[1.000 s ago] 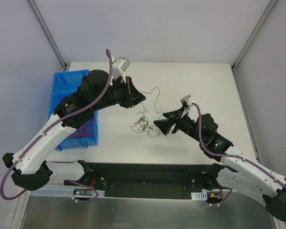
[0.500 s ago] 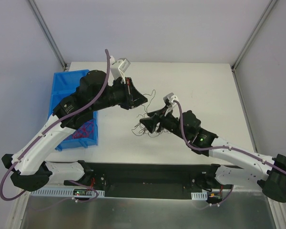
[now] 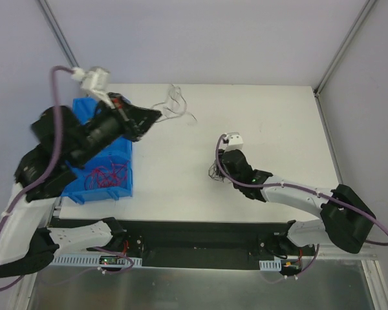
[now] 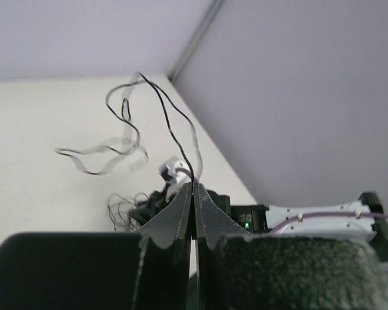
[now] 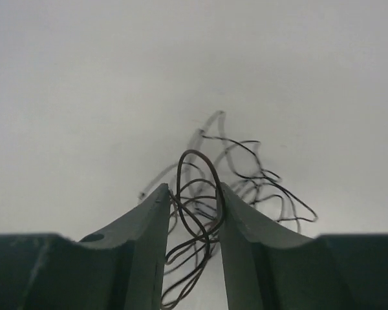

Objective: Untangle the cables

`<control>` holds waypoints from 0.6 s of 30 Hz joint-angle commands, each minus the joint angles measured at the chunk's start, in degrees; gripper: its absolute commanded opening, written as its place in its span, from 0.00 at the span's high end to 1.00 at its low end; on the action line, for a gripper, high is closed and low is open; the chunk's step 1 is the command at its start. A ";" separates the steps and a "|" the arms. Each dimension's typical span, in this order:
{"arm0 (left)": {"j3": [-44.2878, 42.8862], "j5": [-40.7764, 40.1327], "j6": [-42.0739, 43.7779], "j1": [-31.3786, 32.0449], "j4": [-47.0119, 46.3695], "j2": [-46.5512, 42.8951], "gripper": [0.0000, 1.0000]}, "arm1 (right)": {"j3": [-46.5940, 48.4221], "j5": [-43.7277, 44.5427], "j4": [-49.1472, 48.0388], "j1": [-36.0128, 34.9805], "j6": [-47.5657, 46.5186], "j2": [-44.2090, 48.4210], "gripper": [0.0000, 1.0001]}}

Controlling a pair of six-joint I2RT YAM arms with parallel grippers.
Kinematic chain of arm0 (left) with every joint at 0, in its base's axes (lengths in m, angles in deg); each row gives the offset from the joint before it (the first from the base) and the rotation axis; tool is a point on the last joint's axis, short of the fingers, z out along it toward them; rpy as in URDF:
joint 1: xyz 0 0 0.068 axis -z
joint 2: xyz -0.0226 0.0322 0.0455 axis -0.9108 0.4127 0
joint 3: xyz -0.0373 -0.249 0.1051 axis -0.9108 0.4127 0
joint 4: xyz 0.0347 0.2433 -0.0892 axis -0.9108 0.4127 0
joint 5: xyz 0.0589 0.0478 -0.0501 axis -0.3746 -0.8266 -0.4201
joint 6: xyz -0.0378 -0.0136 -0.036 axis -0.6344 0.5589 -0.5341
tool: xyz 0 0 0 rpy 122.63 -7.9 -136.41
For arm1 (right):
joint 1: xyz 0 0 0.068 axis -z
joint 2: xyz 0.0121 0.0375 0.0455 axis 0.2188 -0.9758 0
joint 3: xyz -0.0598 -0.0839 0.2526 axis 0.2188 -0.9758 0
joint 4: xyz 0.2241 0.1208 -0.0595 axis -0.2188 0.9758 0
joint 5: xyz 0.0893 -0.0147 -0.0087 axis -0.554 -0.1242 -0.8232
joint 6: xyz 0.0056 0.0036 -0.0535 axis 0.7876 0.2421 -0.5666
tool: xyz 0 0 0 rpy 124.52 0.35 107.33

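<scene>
One thin dark cable (image 3: pixel 175 104) trails in loops from my left gripper (image 3: pixel 156 115), which is raised over the table's far left. In the left wrist view the gripper (image 4: pixel 193 185) is shut, with that cable (image 4: pixel 170 126) rising out of its tips. The other cables lie as a small dark curly bundle (image 3: pixel 211 174) mid-table, under my right gripper (image 3: pixel 215 170). In the right wrist view the gripper (image 5: pixel 193 188) has its jaws apart on either side of several loops (image 5: pixel 197 213), which brush both fingers. More loops (image 5: pixel 265 177) lie on the table just beyond.
A blue bin (image 3: pixel 77 119) stands at the table's left edge, below the left arm, with red wires (image 3: pixel 105 175) inside. The table surface is white (image 3: pixel 278 123). Metal frame posts rise at the back corners.
My left arm swung up and to the left, drawing one cable away from the bundle. My right gripper moved down onto the bundle, and its jaws narrowed around the loops.
</scene>
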 commanded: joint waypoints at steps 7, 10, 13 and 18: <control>-2.48 -15.30 4.91 -0.20 2.56 -8.73 1.00 | -4.55 -2.09 7.06 19.93 0.15 4.95 0.62; -1.96 -14.86 5.26 -0.11 3.17 -8.29 1.00 | 0.01 -6.65 11.36 24.50 -0.55 2.05 0.59; -1.69 -17.22 7.01 -0.11 5.36 -6.45 1.00 | 4.66 -13.24 14.43 26.36 -3.71 -0.50 0.46; -0.55 -21.53 8.78 -0.28 9.59 -2.32 1.00 | 3.74 -18.87 10.26 26.36 -4.78 -1.47 0.34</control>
